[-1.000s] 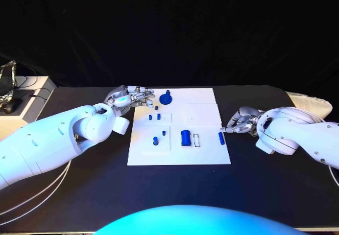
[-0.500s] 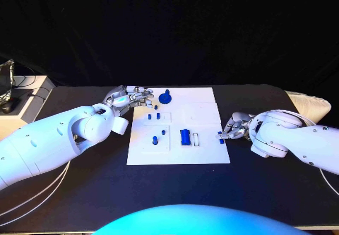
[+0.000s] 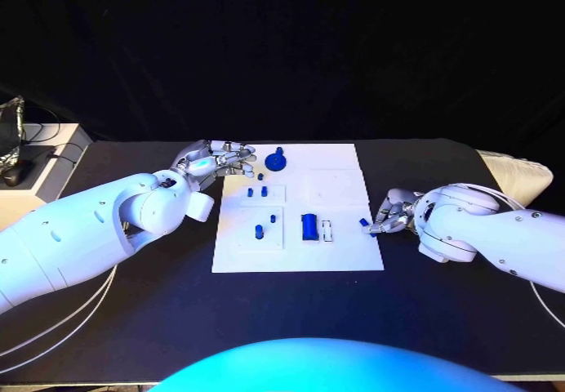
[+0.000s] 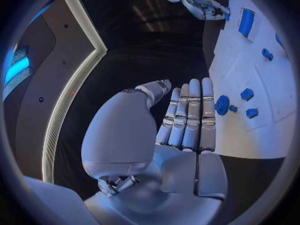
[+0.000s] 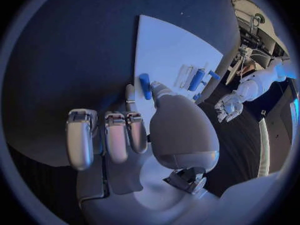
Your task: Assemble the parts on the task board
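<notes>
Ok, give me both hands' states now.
Left hand: open, fingers straight, holding nothing.
Right hand: pinching a small blue part at the task board edge.

Black table [image 3: 295,310], dark backdrop [image 3: 306,65]

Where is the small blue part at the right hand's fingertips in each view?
Head view: blue part at the task board's right edge, by the right hand.
Left wrist view: too small to tell beside the far right hand.
Right wrist view: at the board's edge, beyond the fingertips.
Shared landmark: the long blue block.
</notes>
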Available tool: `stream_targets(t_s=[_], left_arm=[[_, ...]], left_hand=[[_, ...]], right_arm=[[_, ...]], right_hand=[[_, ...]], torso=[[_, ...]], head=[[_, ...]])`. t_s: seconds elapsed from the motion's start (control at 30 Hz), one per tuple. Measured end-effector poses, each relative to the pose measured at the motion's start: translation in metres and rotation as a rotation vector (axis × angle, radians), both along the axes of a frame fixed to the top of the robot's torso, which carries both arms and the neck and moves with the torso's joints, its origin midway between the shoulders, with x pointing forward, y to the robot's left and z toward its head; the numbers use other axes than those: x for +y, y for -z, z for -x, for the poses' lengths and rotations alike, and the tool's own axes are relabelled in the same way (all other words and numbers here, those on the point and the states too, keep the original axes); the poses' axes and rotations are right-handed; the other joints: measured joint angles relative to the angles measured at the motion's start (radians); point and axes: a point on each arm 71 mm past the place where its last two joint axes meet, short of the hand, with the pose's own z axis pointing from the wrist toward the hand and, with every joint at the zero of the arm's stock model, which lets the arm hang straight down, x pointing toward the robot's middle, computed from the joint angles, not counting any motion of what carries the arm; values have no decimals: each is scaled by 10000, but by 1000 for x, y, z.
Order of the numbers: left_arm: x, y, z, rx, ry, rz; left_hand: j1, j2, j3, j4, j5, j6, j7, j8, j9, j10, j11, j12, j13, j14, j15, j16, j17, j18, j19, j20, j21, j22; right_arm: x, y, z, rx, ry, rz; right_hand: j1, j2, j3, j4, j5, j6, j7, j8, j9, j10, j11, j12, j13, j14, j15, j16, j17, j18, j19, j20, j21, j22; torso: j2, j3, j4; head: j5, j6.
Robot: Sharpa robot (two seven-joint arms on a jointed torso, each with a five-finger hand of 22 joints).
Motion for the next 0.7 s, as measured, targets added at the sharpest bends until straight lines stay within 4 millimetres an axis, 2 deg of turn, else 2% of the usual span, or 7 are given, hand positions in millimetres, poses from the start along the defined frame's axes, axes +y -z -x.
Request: stream_targets(t_s=[0.1,0.17,0.37,0.43,0.6,0.7], left_arm=[[0,0,0,1,0,-1],[0,0,0,1,-1,-2],[1,0,0,2,-7,-8],[1,0,0,2,-7,-8],[1,0,0,4,-11,-11],[1,0,0,4,-10,-11]], left_hand=[[0,0,0,0,0,0,0,0,0,0,0,0,0,0,0,0,0,0,0,0,0,0],[0,0,0,0,0,0,0,0,0,0,0,0,0,0,0,0,0,0,0,0,0,0],[0,0,0,0,0,0,0,0,-10,0,0,0,0,0,0,-54,15,1,0,0,0,0],[0,0,0,0,0,0,0,0,-14,0,0,0,0,0,0,-60,22,0,0,0,0,0],[0,0,0,0,0,0,0,0,-14,0,0,0,0,0,0,-60,22,0,0,0,0,0],[0,0,0,0,0,0,0,0,-14,0,0,0,0,0,0,-60,22,0,0,0,0,0]], right_arm=[[2,1,0,4,-50,52],[2,1,-1,-3,-65,105],[4,2,-1,-83,-146,167],[5,1,-1,-108,-166,175],[5,1,-1,-181,-188,192],[5,1,0,-232,-180,177]], right_hand=[[289,-38,213,-18,-201,25,-24,17,-7,0,0,0,0,0,0,0,0,2,0,0,0,0],[570,-18,388,-86,-202,38,-35,21,-53,0,0,0,-1,-21,-21,0,0,3,0,0,0,0],[1107,-175,973,-166,-54,123,-52,34,-268,-33,-35,0,-1,3,-75,0,0,4,0,0,0,-1],[1218,-230,1069,-72,83,125,-50,20,-289,-15,-54,0,-1,2,-75,0,0,4,0,0,0,-1],[1361,-349,1443,231,917,181,-102,14,-362,2,-68,0,-2,3,-74,0,0,5,2,-77,0,-1],[1361,-295,1735,345,1064,207,-108,140,-292,-13,-83,0,-1,-21,-98,29,0,6,1,-77,48,7]], torso=[[-3,-1,-1],[-4,2,-1],[-2,9,-1],[2,10,-2],[5,9,-6],[6,9,-6]], head=[[-7,0],[-11,5],[-15,19],[-18,20],[-21,20],[-22,20]])
